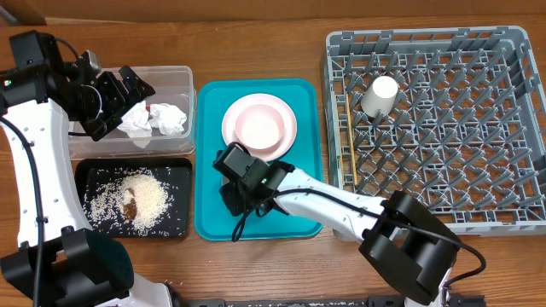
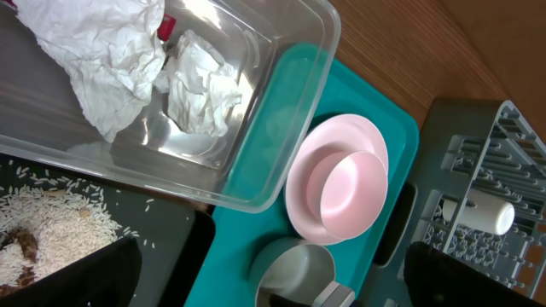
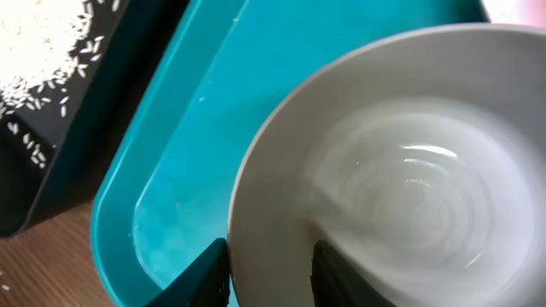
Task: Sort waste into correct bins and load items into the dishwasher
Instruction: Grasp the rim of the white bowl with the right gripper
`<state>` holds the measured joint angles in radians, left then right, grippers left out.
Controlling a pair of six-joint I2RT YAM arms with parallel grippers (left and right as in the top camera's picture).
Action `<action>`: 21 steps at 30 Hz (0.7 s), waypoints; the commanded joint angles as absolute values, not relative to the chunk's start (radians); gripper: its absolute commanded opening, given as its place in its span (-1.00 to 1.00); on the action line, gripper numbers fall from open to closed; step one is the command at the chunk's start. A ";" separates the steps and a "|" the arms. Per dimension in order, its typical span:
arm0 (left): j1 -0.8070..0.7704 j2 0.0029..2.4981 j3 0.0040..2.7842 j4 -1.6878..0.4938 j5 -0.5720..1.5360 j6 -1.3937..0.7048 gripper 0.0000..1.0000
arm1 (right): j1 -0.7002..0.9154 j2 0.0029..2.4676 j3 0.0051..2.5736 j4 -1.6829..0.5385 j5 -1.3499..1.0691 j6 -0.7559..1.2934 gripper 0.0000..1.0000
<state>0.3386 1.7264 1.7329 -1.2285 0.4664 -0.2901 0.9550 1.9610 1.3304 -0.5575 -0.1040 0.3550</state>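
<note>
Right gripper (image 3: 271,275) straddles the rim of the one grey bowl (image 3: 409,170) on the teal tray (image 3: 179,153). Left gripper (image 1: 130,95) gapes wide, holding nothing, above the tub (image 1: 186,85) with two napkins (image 1: 169,117). One pink bowl (image 1: 260,126) sits on one plate (image 1: 291,119); one cup (image 1: 380,94) stands in the rack (image 1: 478,128); rice (image 1: 149,198) and one scrap (image 1: 130,207) lie in the black tray (image 1: 175,215)

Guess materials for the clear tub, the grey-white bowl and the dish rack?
The clear tub looks like thin glossy transparent plastic: the napkins and teal tray show through its walls. The grey-white bowl is glossy with soft highlights inside, so melamine or glazed ceramic; can't tell which. The dish rack looks like matte grey moulded plastic, judging by its lattice and pegs.
</note>
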 commanded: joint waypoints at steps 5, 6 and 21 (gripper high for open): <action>0.340 1.732 1.757 -1.229 0.460 -0.303 1.00 | 0.935 1.971 1.329 -0.595 -0.078 0.375 -0.36; 0.340 1.732 1.757 -1.229 0.461 -0.303 1.00 | 0.936 1.971 1.329 -0.597 -0.078 0.376 -0.36; 0.340 1.732 1.757 -1.230 0.460 -0.303 1.00 | 0.936 1.928 1.331 -0.686 0.157 0.503 -0.35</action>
